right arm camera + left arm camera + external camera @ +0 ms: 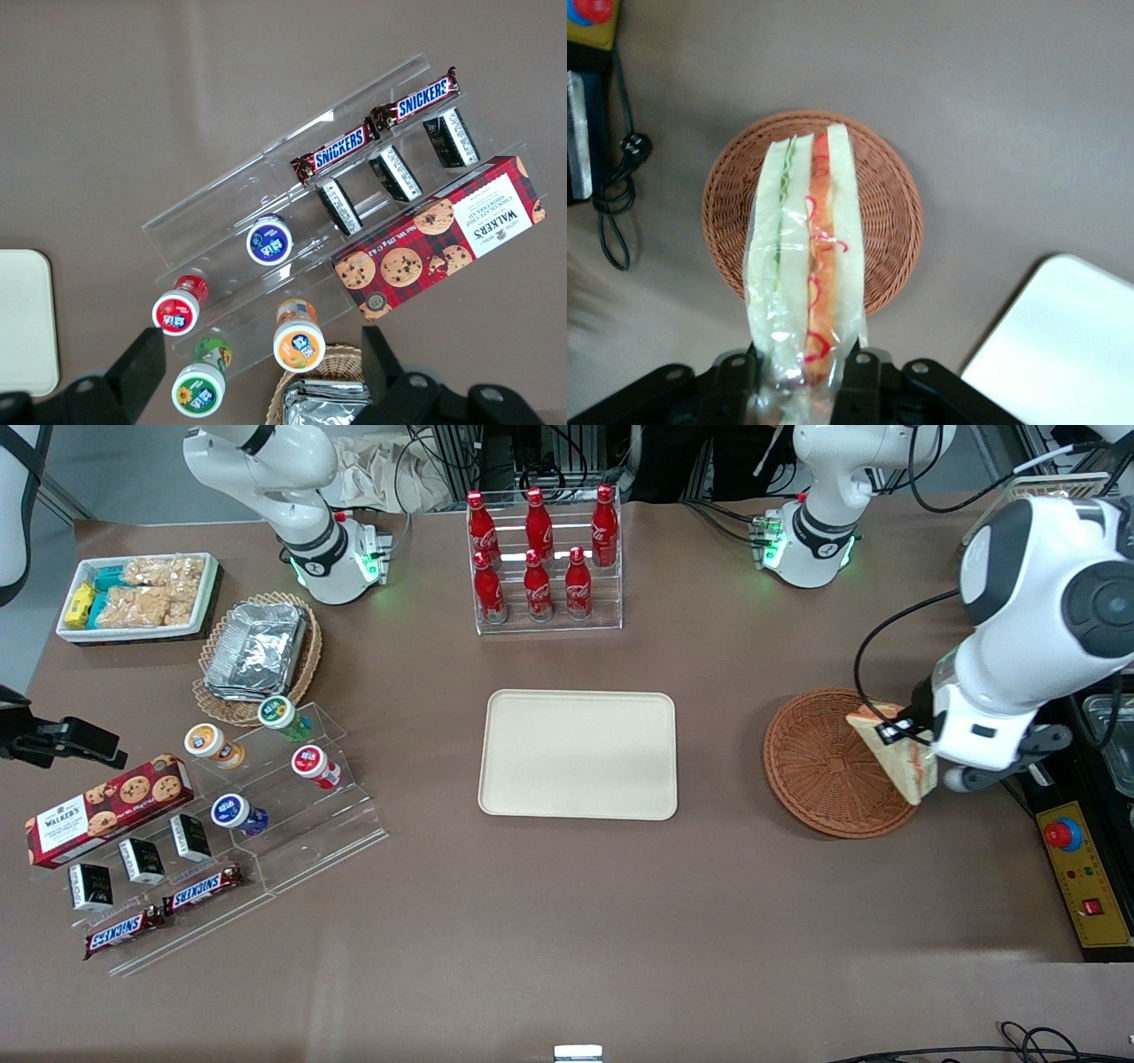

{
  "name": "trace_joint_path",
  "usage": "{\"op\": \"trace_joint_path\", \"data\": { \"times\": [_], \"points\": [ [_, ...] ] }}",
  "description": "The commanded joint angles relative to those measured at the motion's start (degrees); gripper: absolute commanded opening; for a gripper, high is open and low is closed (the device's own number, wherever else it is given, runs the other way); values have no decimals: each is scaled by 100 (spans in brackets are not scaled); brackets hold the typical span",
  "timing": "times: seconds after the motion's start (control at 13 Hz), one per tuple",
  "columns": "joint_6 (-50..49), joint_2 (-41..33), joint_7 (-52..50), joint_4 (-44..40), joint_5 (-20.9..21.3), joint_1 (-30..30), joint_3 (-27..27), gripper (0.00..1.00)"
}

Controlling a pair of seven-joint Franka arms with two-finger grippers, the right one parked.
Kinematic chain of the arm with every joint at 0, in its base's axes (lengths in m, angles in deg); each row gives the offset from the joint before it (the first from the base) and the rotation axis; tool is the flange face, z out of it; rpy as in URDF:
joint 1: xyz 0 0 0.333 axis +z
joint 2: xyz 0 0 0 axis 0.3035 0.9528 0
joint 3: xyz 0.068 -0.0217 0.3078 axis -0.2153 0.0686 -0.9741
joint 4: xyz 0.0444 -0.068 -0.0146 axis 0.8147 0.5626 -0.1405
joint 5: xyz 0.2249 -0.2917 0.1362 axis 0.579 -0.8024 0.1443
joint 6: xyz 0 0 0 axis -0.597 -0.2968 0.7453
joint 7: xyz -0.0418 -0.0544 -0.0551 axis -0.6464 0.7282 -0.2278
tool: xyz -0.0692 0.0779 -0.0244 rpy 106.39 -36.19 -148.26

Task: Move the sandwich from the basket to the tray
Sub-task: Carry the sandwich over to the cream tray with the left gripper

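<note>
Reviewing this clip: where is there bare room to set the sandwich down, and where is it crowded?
The tray is bare throughout, with open tabletop between it and the basket. The tool holds the sandwich above the basket. Toward the parked arm's end, the acrylic snack stand and the foil-container basket crowd the table.

I see my left arm's gripper (899, 731) closed on the triangular white-bread sandwich (897, 757), which hangs over the edge of the round reddish-brown wicker basket (819, 766) toward the working arm's end of the table. The flat cream-beige rectangular plastic tray (578, 754) lies apart from the basket, mid-table.
</note>
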Motion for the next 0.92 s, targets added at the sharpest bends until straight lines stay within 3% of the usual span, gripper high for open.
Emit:
{"op": "trace_joint_path", "data": {
  "times": [0.0, 0.46, 0.62, 0.85],
  "points": [
    [-167, 374, 340, -245, 87, -472, 203, 2],
    [314, 1524, -212, -429, 122, -2080, 282, 2],
    [675, 2226, -730, -779, 385, -2450, 282, 2],
    [940, 2879, -864, -1185, 456, -2698, 282, 2]
  ]
}}
